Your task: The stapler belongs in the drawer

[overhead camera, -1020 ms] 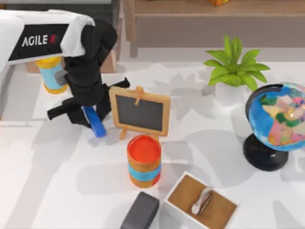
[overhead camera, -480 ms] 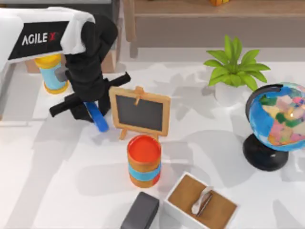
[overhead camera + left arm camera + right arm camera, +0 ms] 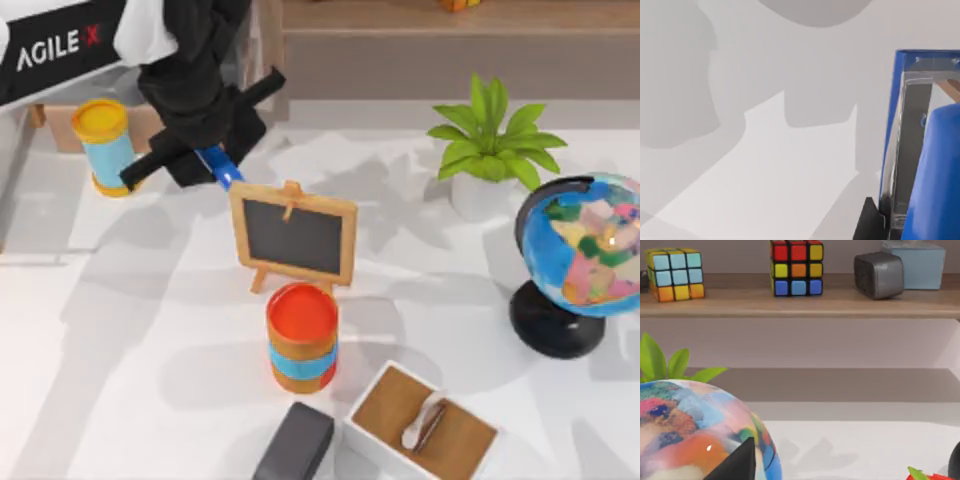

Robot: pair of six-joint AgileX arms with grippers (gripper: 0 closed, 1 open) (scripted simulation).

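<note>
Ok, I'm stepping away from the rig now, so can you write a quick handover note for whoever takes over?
Left gripper: shut on the stapler, held off the table at the far left, behind the chalkboard.
Right gripper: parked beside the globe; finger state unclear.
Drawer: can't be made out from here.
Done: stapler picked up.
Left: carry it to the drawer and release it inside.

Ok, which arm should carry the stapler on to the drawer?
Left. Its gripper already holds the stapler, lifted near the table's far-left edge behind the chalkboard. I can't spot the drawer itself, so where to carry it is unclear.
</note>
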